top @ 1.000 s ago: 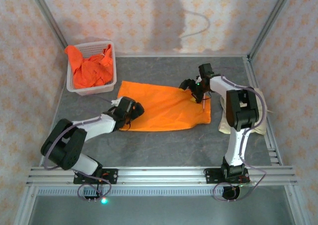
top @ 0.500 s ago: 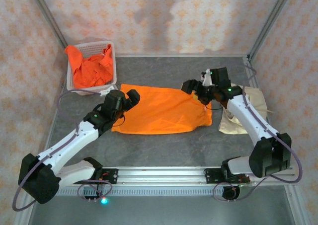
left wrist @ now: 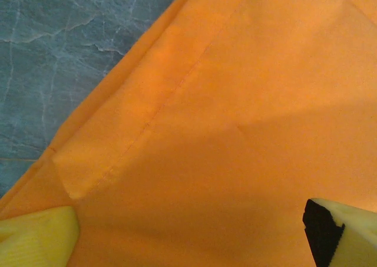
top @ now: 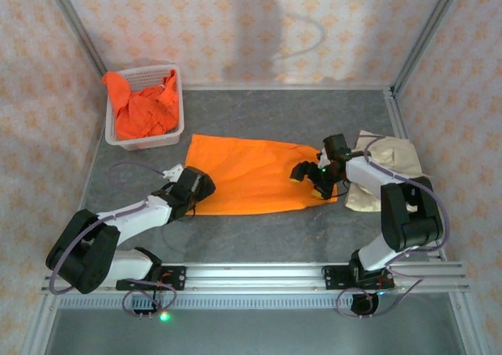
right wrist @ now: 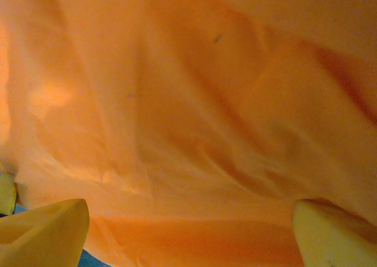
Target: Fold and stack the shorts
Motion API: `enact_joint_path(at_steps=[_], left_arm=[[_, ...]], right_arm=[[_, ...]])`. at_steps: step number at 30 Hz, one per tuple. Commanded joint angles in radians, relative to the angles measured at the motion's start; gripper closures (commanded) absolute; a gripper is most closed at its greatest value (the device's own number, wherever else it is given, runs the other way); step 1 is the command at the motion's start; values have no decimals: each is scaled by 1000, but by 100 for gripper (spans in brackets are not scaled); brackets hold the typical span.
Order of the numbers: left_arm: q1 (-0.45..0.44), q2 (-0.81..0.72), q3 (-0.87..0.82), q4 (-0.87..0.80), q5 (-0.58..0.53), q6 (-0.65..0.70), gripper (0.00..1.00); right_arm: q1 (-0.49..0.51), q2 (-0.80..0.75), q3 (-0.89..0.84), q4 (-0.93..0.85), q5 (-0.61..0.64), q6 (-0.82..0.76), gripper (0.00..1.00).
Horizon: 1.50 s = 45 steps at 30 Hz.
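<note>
Both arms are now drawn closer to their bases than a moment earlier, each low at one end of the orange shorts [top: 251,175], which lie spread in the middle of the surface [top: 267,120]. The left pincer [top: 196,189] stands wide over the near left corner and the right pincer [top: 311,179] wide over the right edge; nothing is held. Beige shorts [top: 392,163] lie just beside. The fold seems only starting: next the right pincer must close on the cloth edge while the left stays open
</note>
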Motion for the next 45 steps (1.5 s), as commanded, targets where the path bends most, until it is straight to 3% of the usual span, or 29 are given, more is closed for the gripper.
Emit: enact_joint_path(at_steps=[1, 5, 7, 12, 16, 23, 36, 45], left_arm=[[16, 0, -54, 23, -72, -15, 0], [27, -10, -55, 7, -66, -10, 0], [30, -25, -38, -18, -70, 1, 0], [35, -76, -15, -70, -90, 30, 0], [35, -84, -12, -82, -87, 35, 0], [35, -72, -19, -70, -73, 31, 0], [35, -78, -28, -59, -80, 30, 0], [36, -137, -15, -76, -68, 27, 0]], right_arm=[[-8, 12, -28, 4, 63, -18, 11], [-8, -70, 3, -27, 63, -18, 11], [-8, -137, 45, -86, 132, -43, 10], [-21, -186, 190, -320, 525, -168, 9], [-42, -88, 244, -386, 621, -220, 11], [-43, 65, 251, -302, 466, -232, 16], [-43, 212, 234, -218, 393, -222, 31], [-43, 251, 207, -156, 317, -179, 74]])
